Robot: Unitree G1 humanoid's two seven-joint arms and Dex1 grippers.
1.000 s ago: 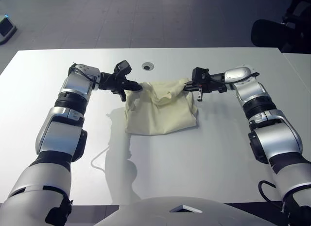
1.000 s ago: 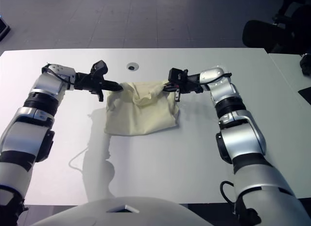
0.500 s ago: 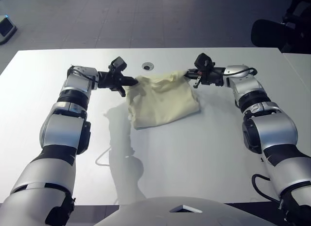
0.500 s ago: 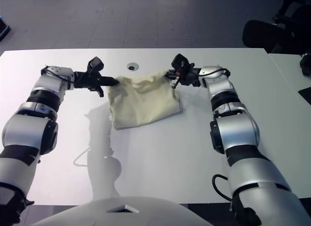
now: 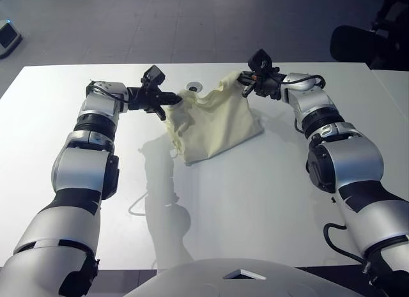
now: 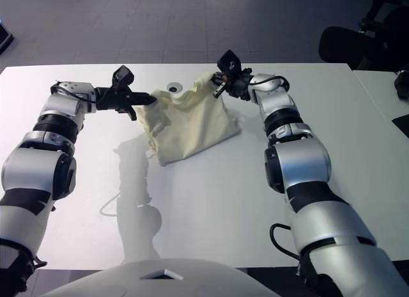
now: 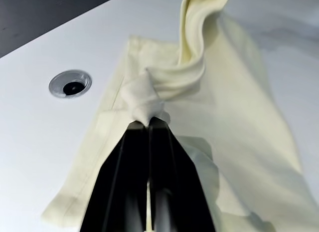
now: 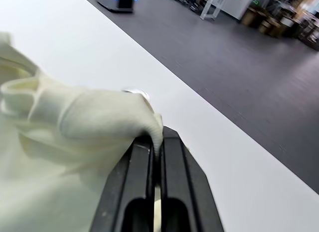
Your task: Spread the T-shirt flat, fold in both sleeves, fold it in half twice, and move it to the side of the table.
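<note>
The pale yellow T-shirt (image 5: 214,128) sits on the white desk (image 5: 275,201) just on the robot's side of a round grommet (image 6: 172,87). Its far edge is lifted off the surface and reaches past the grommet's right side. The rest drapes down and lies rumpled on the desk nearer the robot than the grommet, slanting to its right. The left gripper (image 5: 174,100) is just left of the grommet and a little nearer the robot. Its 2 fingers are closed tight on a knotted bunch of the shirt's left upper corner; the left wrist view shows the cloth wadded at the fingertips (image 7: 158,123), with the grommet close by on bare desk. The right gripper (image 5: 246,80) is to the right of the grommet, raised above the desk, with its 2 fingers pinched together on a fold of the shirt's right upper corner, the fabric curling over their tips (image 8: 167,137). Between the 2 grippers the top edge sags in loose folds just beside the grommet. The thin shadow of an arm's cable loops on the desk well apart from the grommet, toward the robot and to the left.
</note>
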